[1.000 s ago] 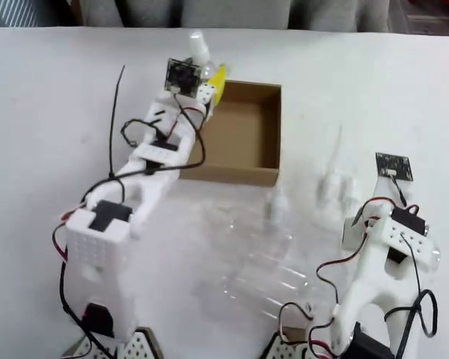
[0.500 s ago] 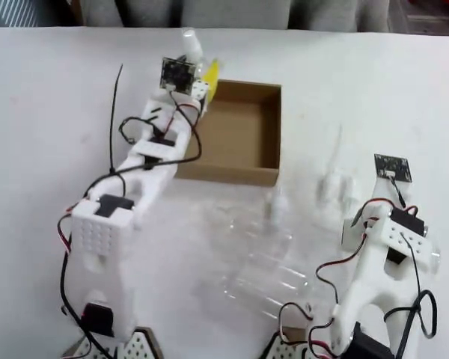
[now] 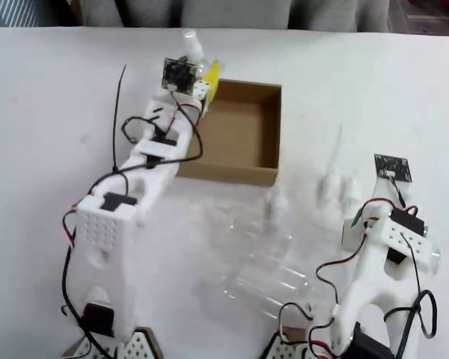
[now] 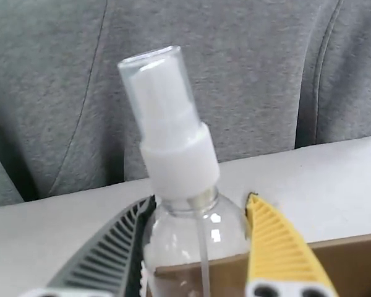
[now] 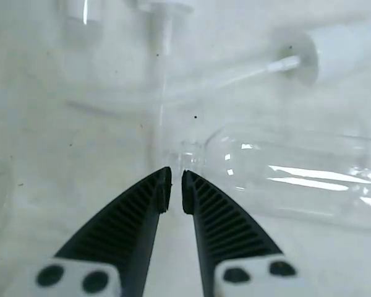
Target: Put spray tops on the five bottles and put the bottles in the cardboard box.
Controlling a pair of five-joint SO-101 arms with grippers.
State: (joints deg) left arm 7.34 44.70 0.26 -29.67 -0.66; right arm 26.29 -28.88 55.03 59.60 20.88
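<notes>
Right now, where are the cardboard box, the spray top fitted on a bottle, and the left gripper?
cardboard box (image 3: 232, 173): high view, front outer wall.
spray top (image 4: 180, 166): left wrist view, white collar.
left gripper (image 4: 199, 204): left wrist view, midway between fingertips.

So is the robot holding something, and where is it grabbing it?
Yes. The left tool holds a clear bottle by its upper body, just under the white spray top. The right tool is shut with nothing in it.
</notes>
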